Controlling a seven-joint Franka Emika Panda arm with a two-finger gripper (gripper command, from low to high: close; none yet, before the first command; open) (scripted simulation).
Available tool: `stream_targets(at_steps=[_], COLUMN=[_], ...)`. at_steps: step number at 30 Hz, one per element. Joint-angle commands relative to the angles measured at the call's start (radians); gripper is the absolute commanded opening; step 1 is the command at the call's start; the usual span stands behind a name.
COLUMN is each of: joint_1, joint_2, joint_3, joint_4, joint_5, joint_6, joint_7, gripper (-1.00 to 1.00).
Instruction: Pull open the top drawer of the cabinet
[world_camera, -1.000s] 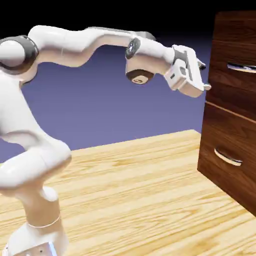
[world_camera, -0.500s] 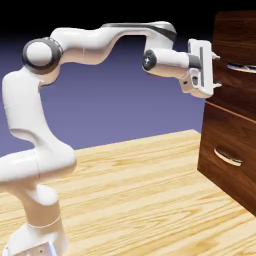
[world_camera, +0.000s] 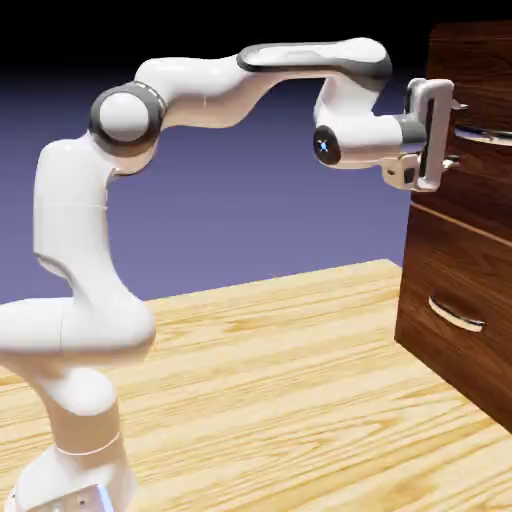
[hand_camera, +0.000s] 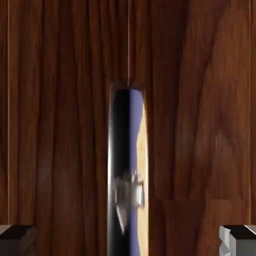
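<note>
Presently, items on view:

1. Cabinet (world_camera: 462, 230): tall dark brown wood-grain block at the right edge of the exterior view, standing on the light wood table (world_camera: 280, 380). Two drawer fronts show, one above the other.
2. Top drawer (world_camera: 478, 165): uppermost walnut-grain front, sitting flush with the cabinet face, not pulled out. Its silver bar handle (world_camera: 487, 135) runs level across the front. In the hand view the same handle (hand_camera: 127, 170) appears as a bright upright strip down the middle, mirroring the hand, with the drawer's wood filling the rest of the picture.
3. Lower drawer (world_camera: 455, 305): like-looking front beneath, with its own curved silver handle (world_camera: 456, 316); closed.
4. Gripper (world_camera: 456, 131): held level, pointing at the top drawer front, jaws spread wide, one finger above and one below the near end of the bar. In the hand view the two grey fingertips (hand_camera: 16, 239) sit at the bottom corners, well apart from the handle between them. Nothing is gripped; whether the tips touch the wood cannot be told.
5. Arm (world_camera: 200, 95): white, rising from the lower left and arching over to the cabinet.
6. Backdrop (world_camera: 250, 200): plain blue-violet.
</note>
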Motion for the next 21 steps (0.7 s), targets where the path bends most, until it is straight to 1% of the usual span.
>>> stream_targets(at_steps=[1, 5, 6, 7, 13, 21], joint_1=[-0.036, -0.161, -0.161, -0.161, 0.056, 0.346], joint_2=[-0.019, -0.085, -0.085, -0.085, 0.012, 0.077], joint_3=[0.026, 0.118, 0.118, 0.118, -0.050, -0.301], joint_4=[0.027, 0.121, 0.121, 0.121, -0.048, -0.206], joint_5=[-0.018, -0.079, -0.079, -0.079, 0.015, 0.080], joint_6=[0.001, 0.006, 0.006, 0.006, -0.012, -0.027], joint_7=[0.032, 0.141, 0.141, 0.141, -0.016, -0.133], gripper=[0.00, 0.00, -1.00, -1.00, -1.00, -1.00])
